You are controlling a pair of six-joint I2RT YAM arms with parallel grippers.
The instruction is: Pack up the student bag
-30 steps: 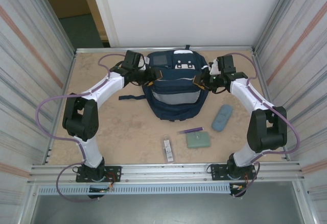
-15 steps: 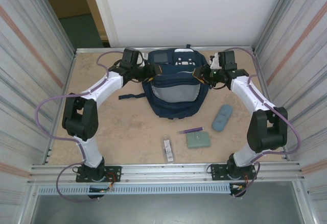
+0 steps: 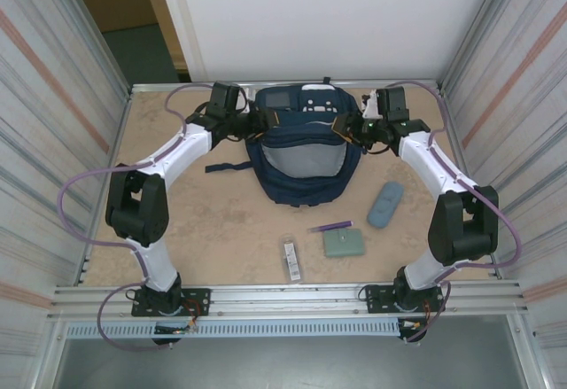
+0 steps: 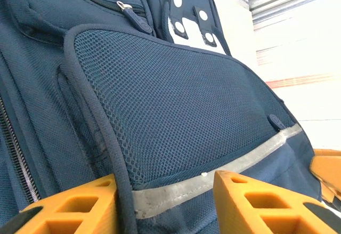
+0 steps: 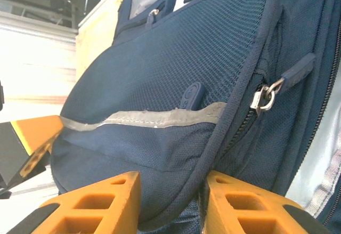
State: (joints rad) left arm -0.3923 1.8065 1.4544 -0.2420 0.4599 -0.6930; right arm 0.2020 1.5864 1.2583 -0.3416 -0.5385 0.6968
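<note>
the student bag [image 3: 301, 181] is seen at the far middle of the table [image 3: 177, 221], between the 2 arms; the left gripper [image 3: 264, 124] is part open around the piped rim [image 4: 109, 138] of the mesh front panel at the bag's left side, and the right gripper [image 3: 346, 127] is part open around the same rim at the right; compared with 1 second ago, both grippers are found drawn back toward the far wall, and the panel is raised with them, so the pale grey lining [image 3: 301, 154] is shown as a taller patch; the mouth is judged to be held open for packing; a blue case [image 3: 385, 204], a green pad [image 3: 342, 244], a purple pen [image 3: 330, 226] and a clear packet [image 3: 291, 258] are left on the table, not yet packed.
</note>
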